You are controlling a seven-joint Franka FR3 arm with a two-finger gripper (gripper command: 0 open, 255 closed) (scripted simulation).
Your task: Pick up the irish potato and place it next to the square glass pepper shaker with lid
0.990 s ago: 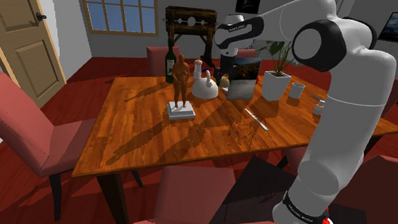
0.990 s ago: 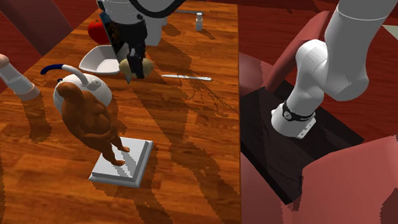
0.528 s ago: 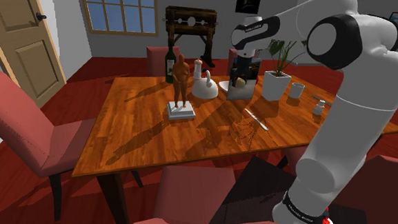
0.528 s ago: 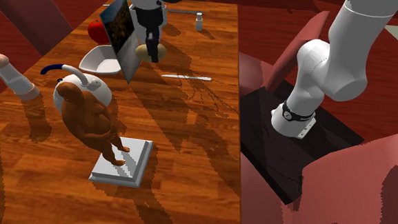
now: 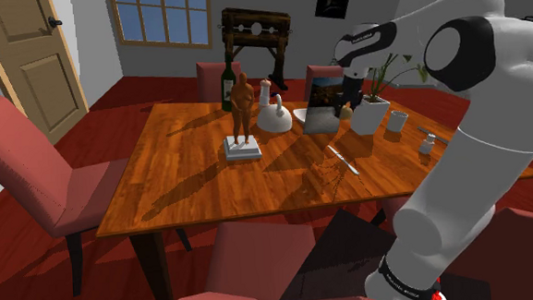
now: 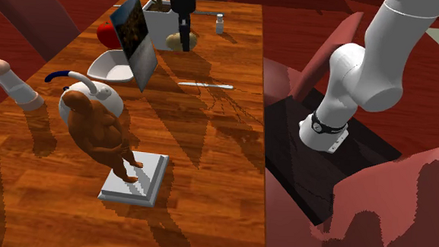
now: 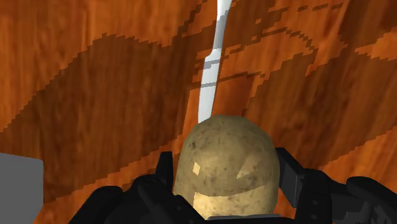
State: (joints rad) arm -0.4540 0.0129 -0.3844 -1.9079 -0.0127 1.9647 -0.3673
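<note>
The speckled tan potato [image 7: 226,165] sits clasped between my two black fingers [image 7: 289,181], lifted above the wooden table [image 5: 191,166]. My gripper [image 5: 348,104] hangs beside the white planter [image 5: 369,114], with the potato [image 5: 345,111] at its tip. Seen from the second exterior view, the gripper [image 6: 184,40] holds the potato [image 6: 173,41] just in front of the planter [image 6: 162,17]. The small lidded glass shaker [image 6: 219,23] stands a short way off toward that view's right; in the shoulder view the shaker [image 5: 427,145] is near the table's right edge.
A leaning picture frame [image 5: 323,105], a white kettle [image 5: 274,116], a brown figurine [image 5: 242,104] on a white base, a wine bottle [image 5: 227,86] and a white cup [image 5: 397,120] stand around. A knife [image 6: 204,85] lies below the gripper. Red chairs [image 5: 34,164] ring the table.
The arm has carried the potato toward the shoulder view's right, past the picture frame to the planter's side, nearer the shaker. The grip has stayed shut.
</note>
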